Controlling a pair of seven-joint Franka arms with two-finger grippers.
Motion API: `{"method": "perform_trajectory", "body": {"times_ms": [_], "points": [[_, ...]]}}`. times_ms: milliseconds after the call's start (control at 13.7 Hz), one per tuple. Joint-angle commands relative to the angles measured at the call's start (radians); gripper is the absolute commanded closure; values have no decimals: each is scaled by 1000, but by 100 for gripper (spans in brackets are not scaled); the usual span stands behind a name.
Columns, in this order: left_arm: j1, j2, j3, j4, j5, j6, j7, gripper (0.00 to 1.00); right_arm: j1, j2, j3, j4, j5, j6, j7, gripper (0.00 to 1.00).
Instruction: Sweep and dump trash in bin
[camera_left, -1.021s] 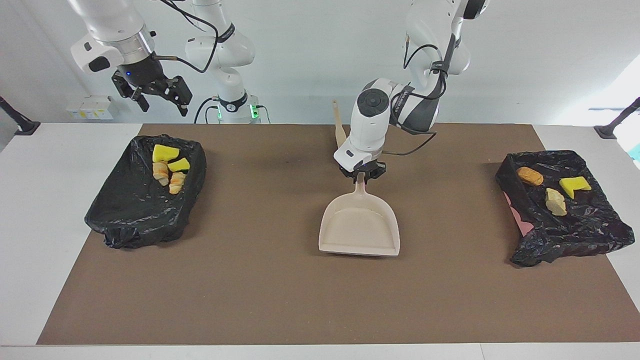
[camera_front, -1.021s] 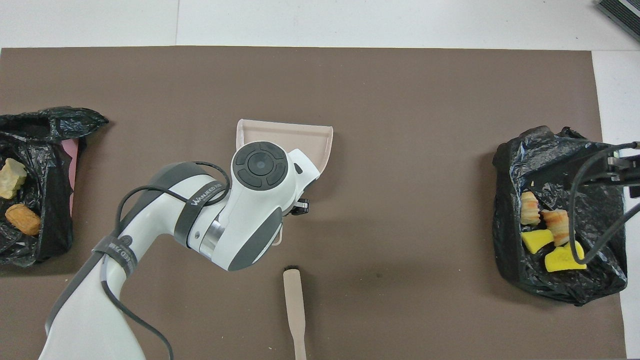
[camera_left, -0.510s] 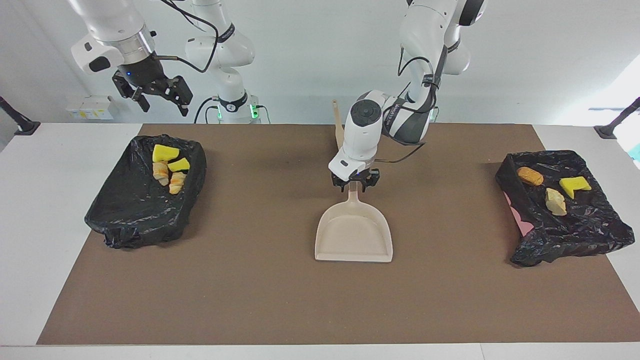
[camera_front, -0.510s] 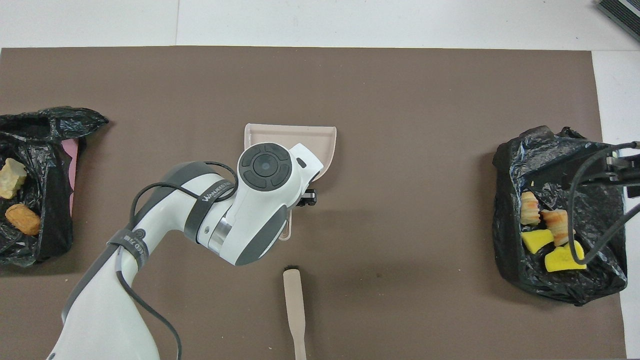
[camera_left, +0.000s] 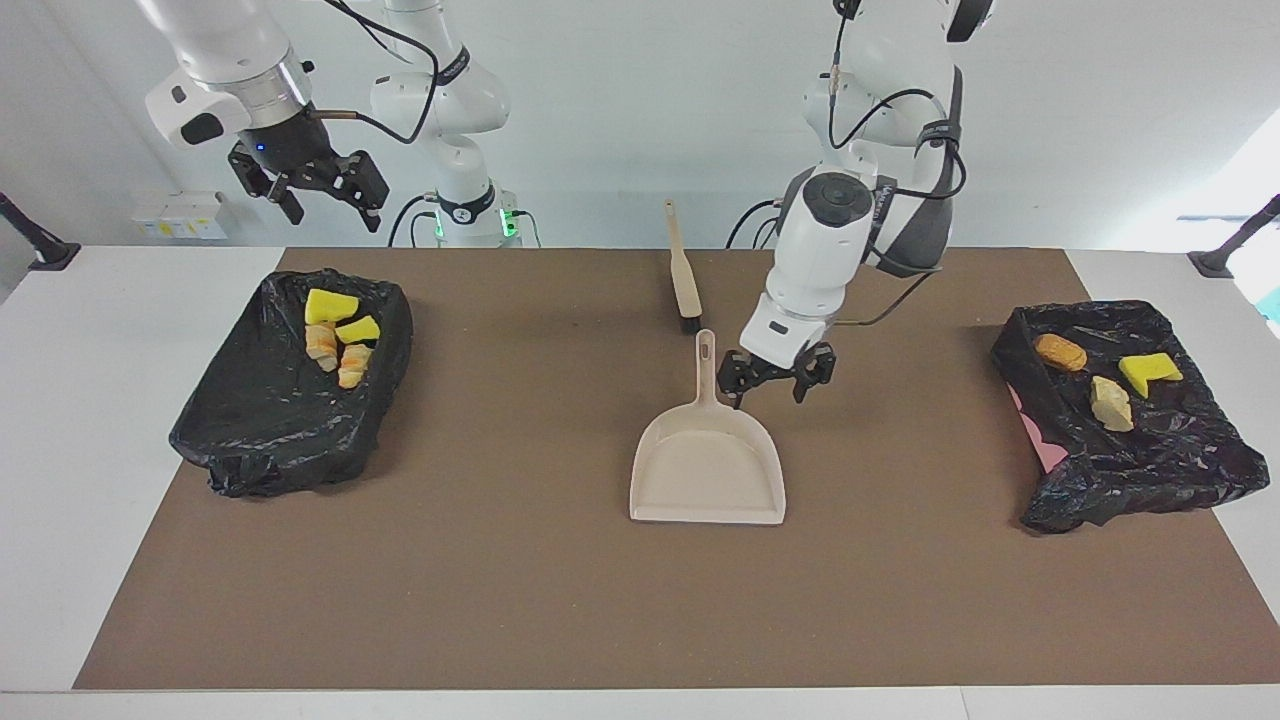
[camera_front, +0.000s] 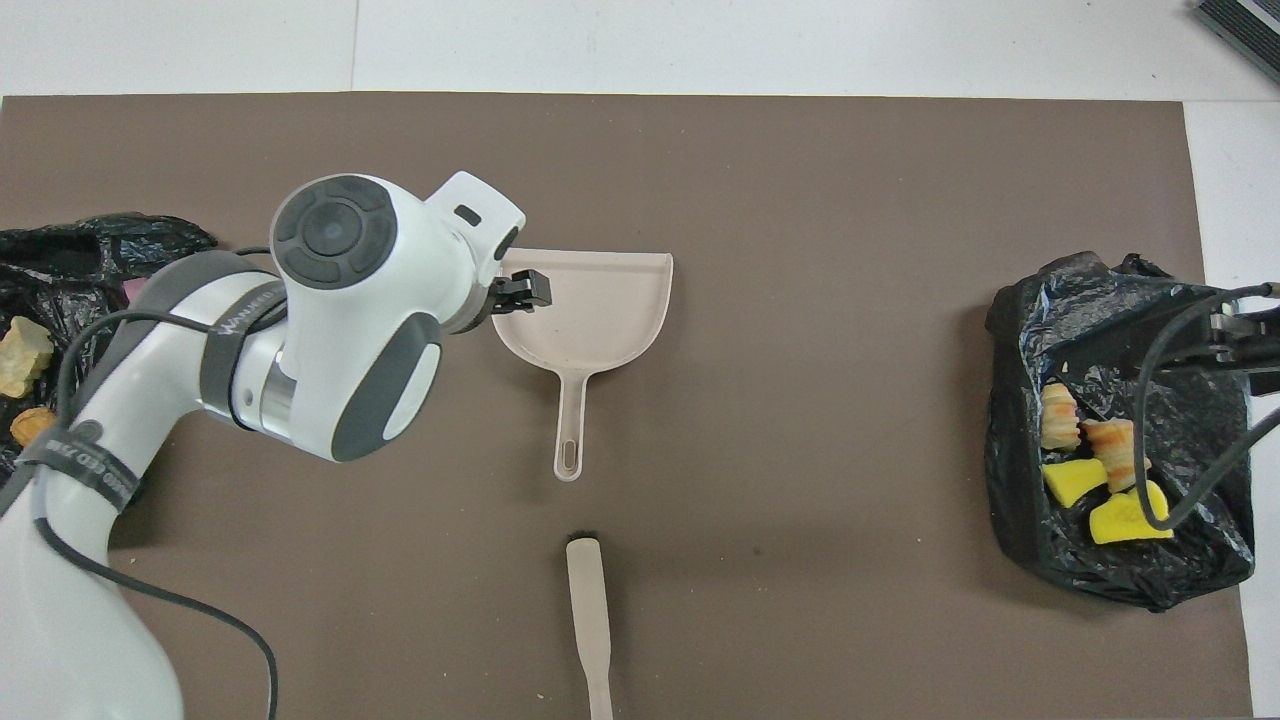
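The beige dustpan (camera_left: 707, 470) (camera_front: 590, 310) lies flat on the brown mat, held by nothing. My left gripper (camera_left: 768, 388) (camera_front: 520, 290) hangs open and holds nothing, over the mat beside the pan's handle (camera_left: 706, 360), toward the left arm's end. The trash lies in two black-lined bins. Yellow sponge chunks (camera_left: 330, 305) and bread-like lumps (camera_left: 353, 365) are in the bin (camera_left: 260, 440) (camera_front: 1110, 570) at the right arm's end. An orange lump (camera_left: 1060, 351), a beige lump (camera_left: 1111, 404) and a yellow chunk (camera_left: 1148, 371) are in the other bin (camera_left: 1150, 470). My right gripper (camera_left: 320, 185) waits open above the first bin.
The beige-handled brush (camera_left: 682, 270) (camera_front: 590, 620) lies on the mat, nearer to the robots than the dustpan. The brown mat (camera_left: 560, 600) covers most of the white table. My left arm's white wrist (camera_front: 340, 310) covers part of the bin (camera_front: 90, 240) at its end.
My left gripper opened, let go of the dustpan's handle and swung away toward the left arm's end. The dustpan now rests flat on the mat. The right arm barely moved.
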Motion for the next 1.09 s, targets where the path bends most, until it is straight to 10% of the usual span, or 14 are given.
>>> {"method": "perform_trajectory", "body": {"times_ms": [0,1021], "points": [[66,-6,-5,76,-14,-106,112,0,5,-19,-13,-23,20,22,-26,0],[330,-132,5,98,-46,-321,473,0,5,-21,-15,-25,17,19,-26,0]]}}
